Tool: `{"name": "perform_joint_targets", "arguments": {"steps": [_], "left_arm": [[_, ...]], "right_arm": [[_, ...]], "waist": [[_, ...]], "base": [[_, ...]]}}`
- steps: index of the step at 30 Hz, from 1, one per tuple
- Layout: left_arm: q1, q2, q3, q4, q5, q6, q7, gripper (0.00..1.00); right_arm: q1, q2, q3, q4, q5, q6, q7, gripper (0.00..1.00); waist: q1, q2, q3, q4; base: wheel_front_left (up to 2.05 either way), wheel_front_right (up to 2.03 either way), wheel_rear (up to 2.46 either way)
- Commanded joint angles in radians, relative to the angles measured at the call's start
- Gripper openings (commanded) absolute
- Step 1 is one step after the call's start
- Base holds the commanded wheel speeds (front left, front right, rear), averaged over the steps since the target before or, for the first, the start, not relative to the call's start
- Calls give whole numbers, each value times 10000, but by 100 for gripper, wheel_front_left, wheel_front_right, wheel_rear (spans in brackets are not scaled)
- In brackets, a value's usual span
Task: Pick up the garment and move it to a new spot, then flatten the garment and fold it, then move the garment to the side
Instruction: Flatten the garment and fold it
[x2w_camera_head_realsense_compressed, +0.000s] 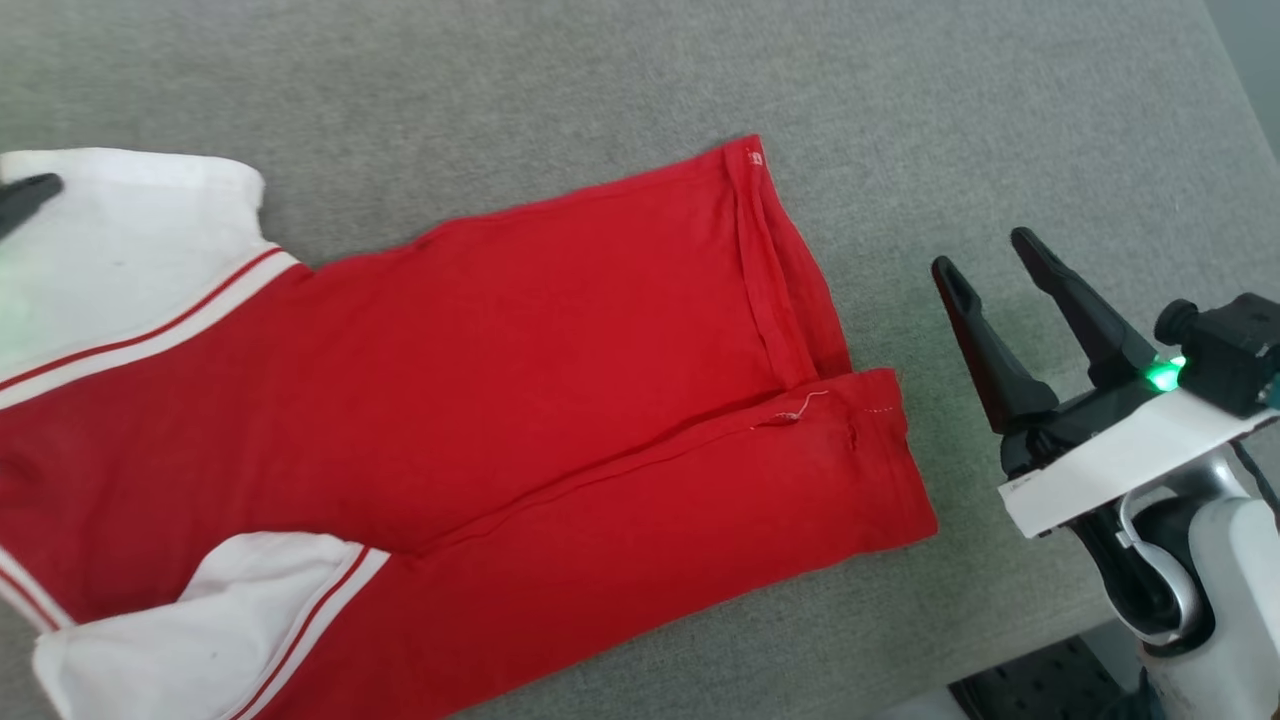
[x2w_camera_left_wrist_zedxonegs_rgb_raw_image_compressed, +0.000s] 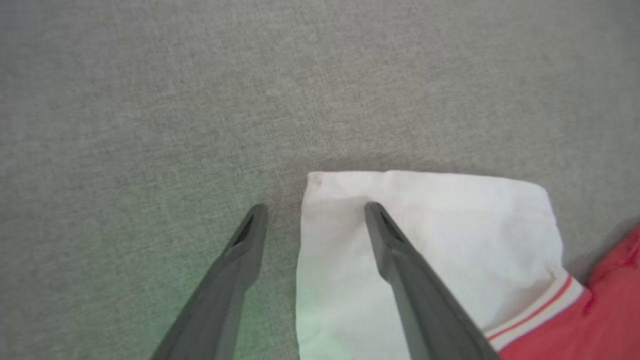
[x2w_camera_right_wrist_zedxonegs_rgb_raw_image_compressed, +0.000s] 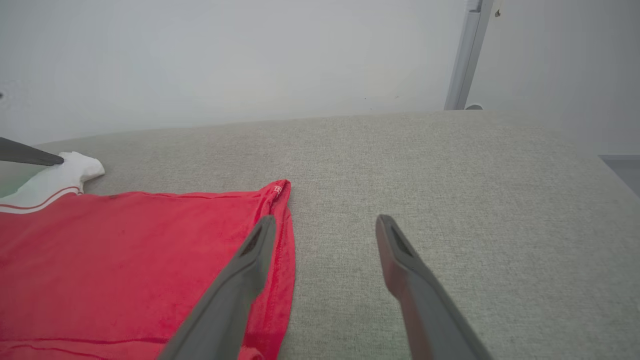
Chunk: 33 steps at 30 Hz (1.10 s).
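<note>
The garment (x2w_camera_head_realsense_compressed: 480, 400) lies mostly flat on the grey fabric surface (x2w_camera_head_realsense_compressed: 600, 90), the right gripper (x2w_camera_head_realsense_compressed: 983, 252) just beside its hem with jaws spread and empty, the left gripper (x2w_camera_left_wrist_zedxonegs_rgb_raw_image_compressed: 315, 207) over its white sleeve (x2w_camera_left_wrist_zedxonegs_rgb_raw_image_compressed: 450, 225), jaws likewise spread

The garment (x2w_camera_head_realsense_compressed: 500, 380) lies on the surface (x2w_camera_head_realsense_compressed: 600, 80), right pincer (x2w_camera_head_realsense_compressed: 983, 250) beside it.

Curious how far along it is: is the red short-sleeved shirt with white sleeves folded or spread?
Partly folded: the shirt lies flat, its near long side turned over onto the body.
</note>
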Motion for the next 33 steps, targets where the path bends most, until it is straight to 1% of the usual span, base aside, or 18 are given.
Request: {"name": "perform_joint_targets", "arguments": {"steps": [1,5,6,7,8,9,14,18,20,23,27,29,33], "left_arm": [[-175,-65,-42,186,48,-54,228,100],[-223,-382,-180,633,-374,-309,1103,100],[-236,-437,-163,698,-483,-363,1217,91],[-269,-486,-136,760,-570,-405,1312,46],[-298,-542,-157,776,-638,-465,1439,38],[-323,-582,-158,804,-690,-516,1503,0],[-506,-696,-183,933,-679,-651,1500,0],[-642,-931,-161,990,-516,-737,1122,0],[-702,-1115,-217,981,-423,-795,984,0],[-785,-1415,-315,983,-321,-860,822,0],[-888,-1872,-344,1030,-453,-929,630,0],[-913,-2063,-394,1055,-433,-955,539,0],[-1017,-2374,-528,1022,-440,-966,377,0]], "right_arm": [[-150,-5,36,28,61,-5,-105,100],[-236,-41,109,158,143,-5,-151,100],[-254,-59,109,178,148,-5,-151,100],[-279,-70,123,197,166,-5,-136,100],[-312,-95,142,213,183,-5,-89,100],[-358,-137,147,223,180,-5,-32,100],[-722,-280,226,253,169,-5,153,100],[-1415,-467,658,559,200,-5,775,100],[-1863,-642,1002,877,344,-5,1436,100],[-2750,-1042,1696,1362,506,-5,2759,100],[-3973,-1332,2442,2074,1091,-7,4394,100],[-4581,-1362,2847,2463,1496,-7,5213,100],[-5675,-1282,3404,3294,2065,-5,6298,100]], "waist": [[0,0,161,-151],[0,0,250,-214],[0,0,265,-209],[0,0,278,-200],[0,0,290,-185],[0,0,300,-164],[0,0,358,-11],[0,0,399,148],[0,0,399,281],[0,0,376,536],[0,0,362,937],[0,0,366,1118],[0,0,418,1425]], "base": [[0,0,0],[0,0,0],[0,0,0],[0,0,0],[0,0,0],[0,0,0],[0,0,0],[0,0,0],[0,0,0],[0,0,0],[0,0,0],[0,0,0],[0,0,0]]}}
